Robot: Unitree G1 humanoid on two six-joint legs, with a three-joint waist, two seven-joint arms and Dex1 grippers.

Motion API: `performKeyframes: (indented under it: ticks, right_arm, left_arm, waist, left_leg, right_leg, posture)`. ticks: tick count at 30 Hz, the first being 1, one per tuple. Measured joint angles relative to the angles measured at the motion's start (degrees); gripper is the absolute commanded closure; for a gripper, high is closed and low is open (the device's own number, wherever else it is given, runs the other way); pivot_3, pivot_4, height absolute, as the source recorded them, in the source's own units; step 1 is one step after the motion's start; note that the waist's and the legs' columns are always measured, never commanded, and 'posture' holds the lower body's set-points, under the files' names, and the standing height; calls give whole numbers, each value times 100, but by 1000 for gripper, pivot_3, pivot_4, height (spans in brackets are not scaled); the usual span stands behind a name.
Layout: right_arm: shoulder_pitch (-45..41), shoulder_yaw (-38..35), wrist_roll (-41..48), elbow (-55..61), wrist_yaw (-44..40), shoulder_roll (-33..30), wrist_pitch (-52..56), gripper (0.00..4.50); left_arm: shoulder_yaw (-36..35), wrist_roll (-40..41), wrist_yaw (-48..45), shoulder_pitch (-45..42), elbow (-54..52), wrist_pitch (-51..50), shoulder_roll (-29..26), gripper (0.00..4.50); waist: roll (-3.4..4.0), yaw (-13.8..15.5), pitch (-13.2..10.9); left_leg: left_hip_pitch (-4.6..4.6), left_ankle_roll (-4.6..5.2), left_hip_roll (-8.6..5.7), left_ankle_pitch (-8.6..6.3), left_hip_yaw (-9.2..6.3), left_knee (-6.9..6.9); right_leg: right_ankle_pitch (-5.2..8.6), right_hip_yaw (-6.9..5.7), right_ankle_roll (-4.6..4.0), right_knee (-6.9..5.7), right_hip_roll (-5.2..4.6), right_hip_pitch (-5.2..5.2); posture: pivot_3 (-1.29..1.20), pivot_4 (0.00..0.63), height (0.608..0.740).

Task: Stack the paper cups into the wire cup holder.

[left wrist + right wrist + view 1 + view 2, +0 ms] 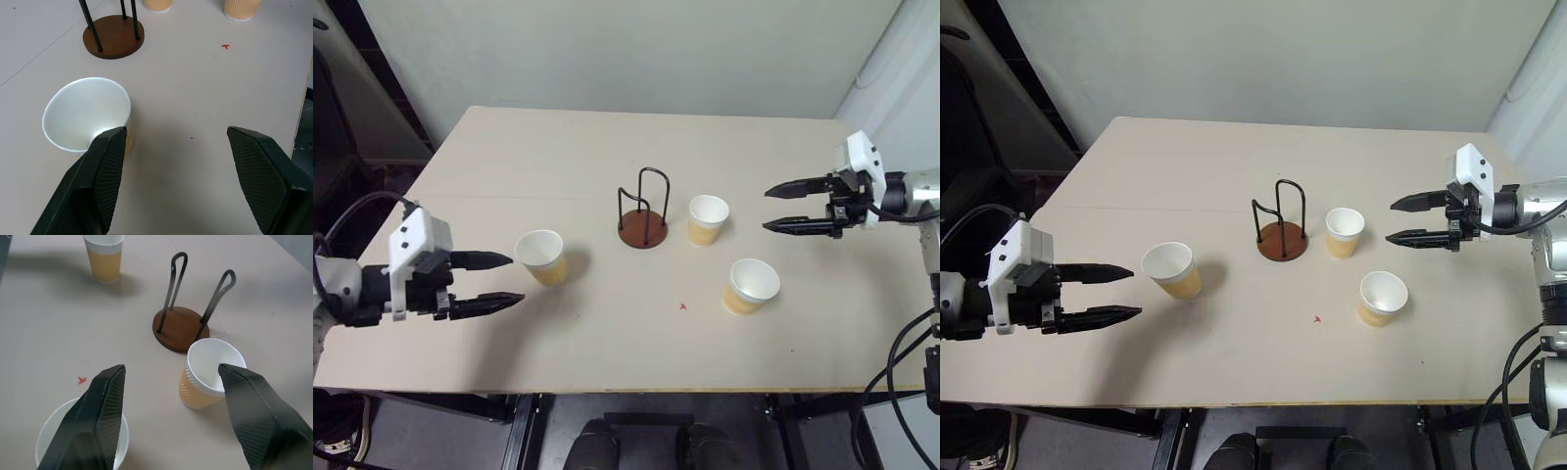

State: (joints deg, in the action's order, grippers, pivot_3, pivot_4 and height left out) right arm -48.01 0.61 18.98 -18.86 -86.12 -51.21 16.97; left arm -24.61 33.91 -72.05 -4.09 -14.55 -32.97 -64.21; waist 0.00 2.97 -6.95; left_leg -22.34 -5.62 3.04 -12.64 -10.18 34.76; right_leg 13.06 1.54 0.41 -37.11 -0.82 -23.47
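Observation:
Three paper cups stand upright on the table: one [541, 256] left of centre, one [708, 218] just right of the wire cup holder [643, 209], one [750, 285] nearer the front right. The holder has a reddish-brown disc base and dark wire hoops, and holds nothing. My left gripper [499, 281] hovers open at the table's left, pointing at the left cup [88, 115] from a short gap away. My right gripper [775, 209] is open at the right, raised above the table and aimed leftward toward the middle cup [208, 373]. Neither holds anything.
The tan table [607, 352] has a small red mark [683, 306] near the front centre. Its front edge runs well in front of the cups. A pale wall rises behind the far edge, and cables hang at both sides.

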Motion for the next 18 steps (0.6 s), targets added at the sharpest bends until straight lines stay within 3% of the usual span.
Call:
performKeyframes:
  ticks: [8,13,18]
  right_arm:
    - [20,-23,75,179,-36,-64,115,1368]
    - [149,-175,355,829,-11,-128,301,1368]
    - [365,-255,652,1675,234,-62,626,1368]
  left_arm:
    - [287,20,380,-658,68,0,193,999]
    - [1178,-446,1198,-1872,587,-2,752,999]
    - [2073,-1174,2297,-3324,1345,-85,1824,999]
  waist:
    - [1,9,0]
    - [3,21,-1]
    - [3,34,-1]
  left_leg:
    - [-2,0,-1,0,2,12]
    - [-11,0,-3,0,7,37]
    - [-17,5,-13,3,12,68]
  right_leg:
    - [-2,0,3,-3,0,2]
    - [-17,4,15,0,0,2]
    - [-37,8,41,14,0,18]
  posture:
    - [0,150,740]
    - [0,150,740]
    - [0,150,740]
